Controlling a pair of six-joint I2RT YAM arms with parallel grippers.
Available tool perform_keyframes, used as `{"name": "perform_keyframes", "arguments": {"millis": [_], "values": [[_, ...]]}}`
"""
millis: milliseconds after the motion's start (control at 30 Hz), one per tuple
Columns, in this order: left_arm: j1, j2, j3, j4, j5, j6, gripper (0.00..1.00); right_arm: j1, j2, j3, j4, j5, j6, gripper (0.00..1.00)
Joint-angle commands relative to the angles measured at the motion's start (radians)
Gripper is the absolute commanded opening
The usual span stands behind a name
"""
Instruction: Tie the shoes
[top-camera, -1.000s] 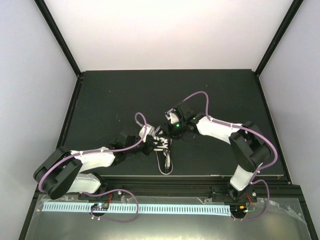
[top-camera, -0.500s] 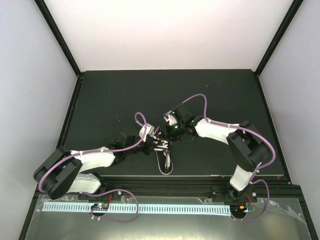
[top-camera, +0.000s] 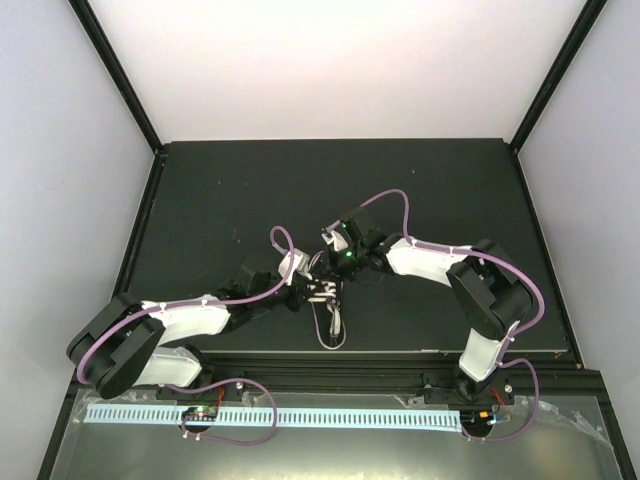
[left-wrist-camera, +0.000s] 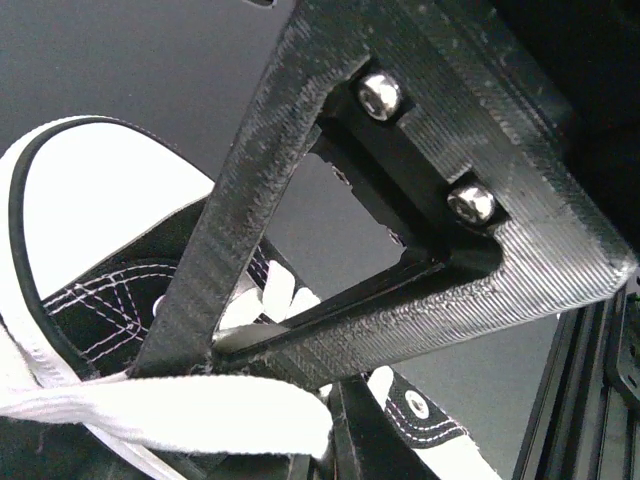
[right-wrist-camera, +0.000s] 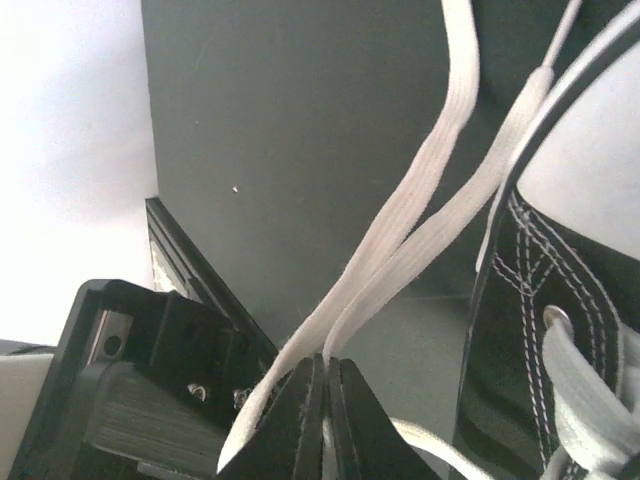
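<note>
The sneaker (top-camera: 331, 325) lies by the near edge of the tabletop (top-camera: 220, 200). The right end effector (right-wrist-camera: 322, 385) clenches 2 strands of laces (right-wrist-camera: 430, 200); the left end effector (top-camera: 312, 290), I cannot tell.

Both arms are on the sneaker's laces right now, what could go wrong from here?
The right gripper pinches two lace strands only at its fingertips, so a harder pull might slip them free. Nothing pins the black sneaker to the table; lace tension could drag or tip it. The left gripper, seemingly clamped on another lace, sits close beside the right, so they may collide or tangle.
</note>
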Motion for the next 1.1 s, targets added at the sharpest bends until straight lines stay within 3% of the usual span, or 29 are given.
{"name": "perform_keyframes", "arguments": {"millis": [0,167,300,600,767,867,1067], "values": [[-0.001,-0.015,0.002,0.034,-0.036,0.012,0.01,0.009,-0.038,-0.003,-0.003,-0.022,0.003,0.02],[0.0,-0.015,0.005,0.029,-0.049,0.008,0.02,-0.018,-0.182,-0.055,-0.02,0.125,-0.023,0.02],[0.0,0.002,0.023,0.036,-0.034,0.005,0.02,-0.014,-0.334,-0.073,-0.151,0.252,-0.103,0.02],[-0.001,0.05,0.041,0.059,-0.003,0.012,0.02,0.016,-0.475,-0.323,-0.257,0.34,-0.074,0.04],[-0.001,0.059,0.029,0.056,0.005,0.012,0.01,0.016,-0.484,-0.387,-0.273,0.353,-0.068,0.16],[0.0,0.057,0.021,0.056,0.006,0.012,0.02,0.01,-0.504,-0.349,-0.315,0.407,-0.088,0.33],[0.0,0.049,0.024,0.05,0.01,0.015,0.02,-0.031,-0.476,-0.275,-0.304,0.429,-0.141,0.43]]}}
